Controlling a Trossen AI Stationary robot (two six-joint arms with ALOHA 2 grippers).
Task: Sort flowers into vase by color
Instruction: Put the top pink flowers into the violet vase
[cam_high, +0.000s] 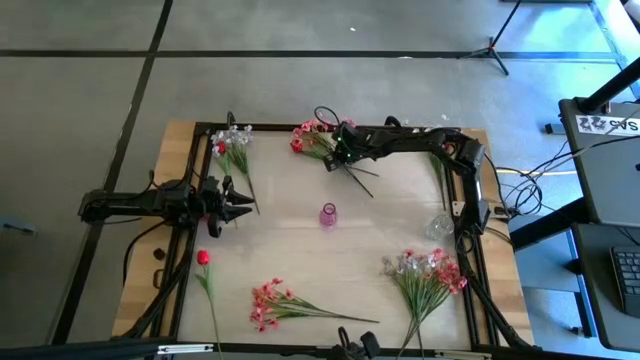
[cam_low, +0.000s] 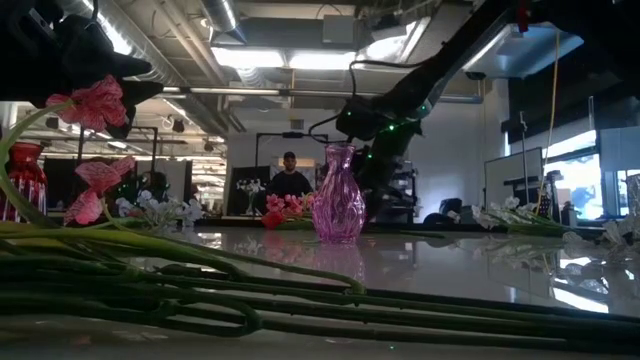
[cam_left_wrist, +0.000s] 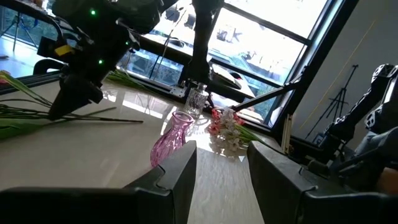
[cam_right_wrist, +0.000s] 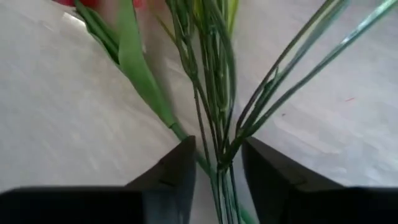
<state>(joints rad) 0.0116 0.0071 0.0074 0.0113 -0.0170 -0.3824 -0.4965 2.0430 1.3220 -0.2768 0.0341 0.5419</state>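
Several flower bunches lie flat on the table: a pink and red one (cam_high: 312, 135) at the far edge, a white and red one (cam_high: 232, 145) far left, a single red bud (cam_high: 203, 258), a pink spray (cam_high: 270, 300) near the front, and a mixed bunch (cam_high: 425, 272) near right. A pink glass vase (cam_high: 328, 215) stands upright mid-table. My right gripper (cam_high: 338, 160) is down at the far bunch, open, its fingers either side of the green stems (cam_right_wrist: 214, 93). My left gripper (cam_high: 245, 203) hovers open at the left, pointing toward the vase (cam_left_wrist: 171, 138). My right gripper comes from above at the stems of the far pink and red bunch (cam_right_wrist: 217, 163), below the blossoms, with its open fingers across them. The stems lie on the table. Whether the fingers touch them I cannot tell.
A clear glass vase (cam_high: 438, 228) stands near the right edge beside the right arm's base. A red vase (cam_low: 25, 178) shows at the left in the low view. Bare tabletop (cam_high: 300, 250) lies around the pink vase. A person (cam_low: 290, 178) stands in the room beyond the table.
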